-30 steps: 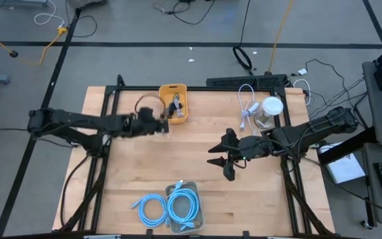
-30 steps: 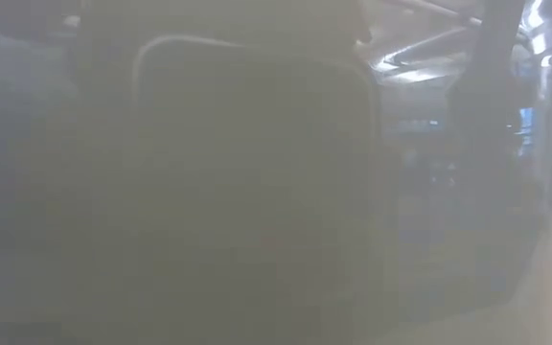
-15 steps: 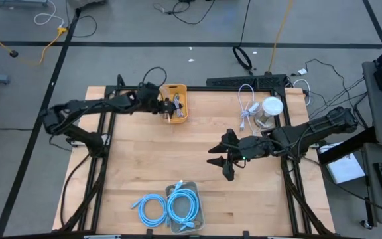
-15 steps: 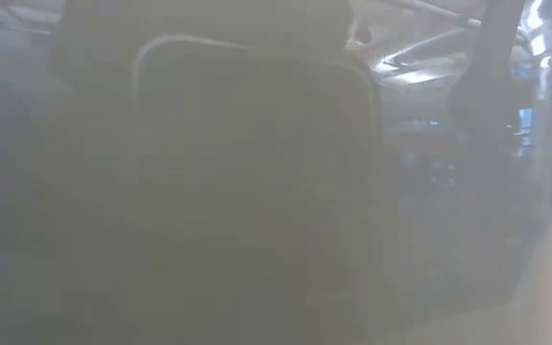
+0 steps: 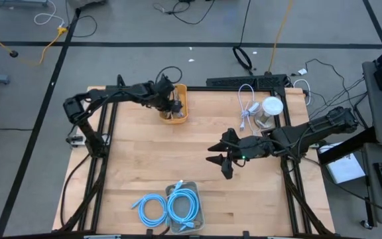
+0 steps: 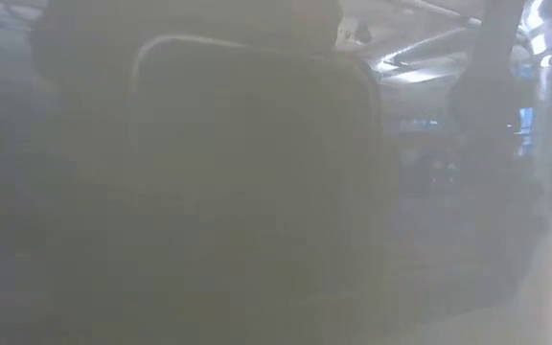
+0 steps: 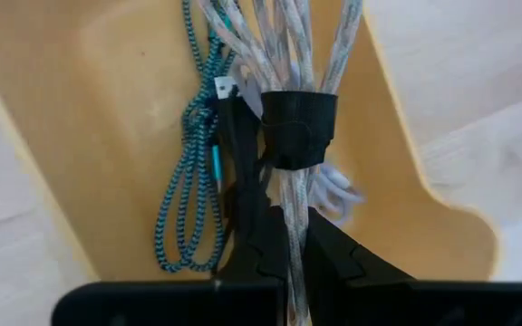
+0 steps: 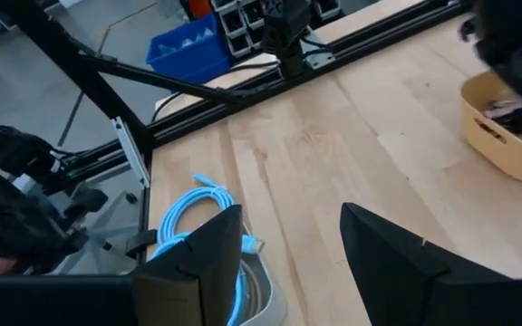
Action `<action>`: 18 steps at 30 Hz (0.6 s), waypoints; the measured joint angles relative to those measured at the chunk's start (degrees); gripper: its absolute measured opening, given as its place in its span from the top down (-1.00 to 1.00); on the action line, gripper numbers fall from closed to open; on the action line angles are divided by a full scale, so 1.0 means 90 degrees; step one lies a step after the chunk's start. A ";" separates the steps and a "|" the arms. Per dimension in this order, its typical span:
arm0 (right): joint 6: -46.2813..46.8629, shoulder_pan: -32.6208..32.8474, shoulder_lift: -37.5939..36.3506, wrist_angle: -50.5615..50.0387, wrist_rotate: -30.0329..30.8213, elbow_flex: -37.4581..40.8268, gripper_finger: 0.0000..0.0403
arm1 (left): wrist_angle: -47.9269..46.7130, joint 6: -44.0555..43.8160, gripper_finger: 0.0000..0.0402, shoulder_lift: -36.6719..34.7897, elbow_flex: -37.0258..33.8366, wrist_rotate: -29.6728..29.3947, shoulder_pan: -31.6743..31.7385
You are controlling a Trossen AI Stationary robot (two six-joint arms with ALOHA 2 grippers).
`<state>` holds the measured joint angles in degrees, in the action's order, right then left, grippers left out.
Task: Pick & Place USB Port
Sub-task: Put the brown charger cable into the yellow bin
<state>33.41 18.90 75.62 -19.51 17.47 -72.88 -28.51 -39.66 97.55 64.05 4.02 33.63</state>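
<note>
Two arms work over the wooden counter [image 5: 178, 166]. The left hand [image 5: 172, 104] hangs over the yellow bin [image 5: 176, 117] at the far edge of the counter, and its wrist view shows its fingers [image 7: 261, 240] pressed together on a pale braided cable bundle [image 7: 288, 63] bound with a black strap [image 7: 297, 129]. The bundle runs down into the bin; its upper end is cut off by the frame, so no plug can be made out on it. Beside it in the bin lies a teal braided cable [image 7: 188, 190], partly covered by the fingers. From above, the hand and wrist hide most of what is in the bin.

The right hand [image 5: 220, 161] waits near the middle of the counter, fingers partly open with nothing between them. Its wrist view shows the blue coiled cable [image 8: 188, 217] in part only, the rest masked by its own finger [image 8: 198, 263].

At the near edge, a clear tray [image 5: 186, 206] holds one blue coil, with a second coil [image 5: 149, 208] lying just beside it. A white cable [image 5: 247, 106] and a pale round container [image 5: 270, 109] sit at the far right corner.

The low view is a grey blur; nothing on the counter can be read from it.
</note>
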 joint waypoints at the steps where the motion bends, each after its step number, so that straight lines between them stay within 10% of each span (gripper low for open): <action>1: 0.0002 0.0012 0.0001 -0.0001 0.0054 0.0000 0.10 | -0.0099 -0.0001 0.95 0.0000 0.0000 -0.0097 -0.0002; 18: -0.0074 0.0039 0.0002 0.0192 0.0222 0.0000 0.10 | -0.0130 0.0066 0.27 -0.0011 -0.0005 0.0051 0.0303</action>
<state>32.74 19.25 75.64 -17.78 19.46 -72.88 -29.68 -39.06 97.45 64.01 4.47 36.36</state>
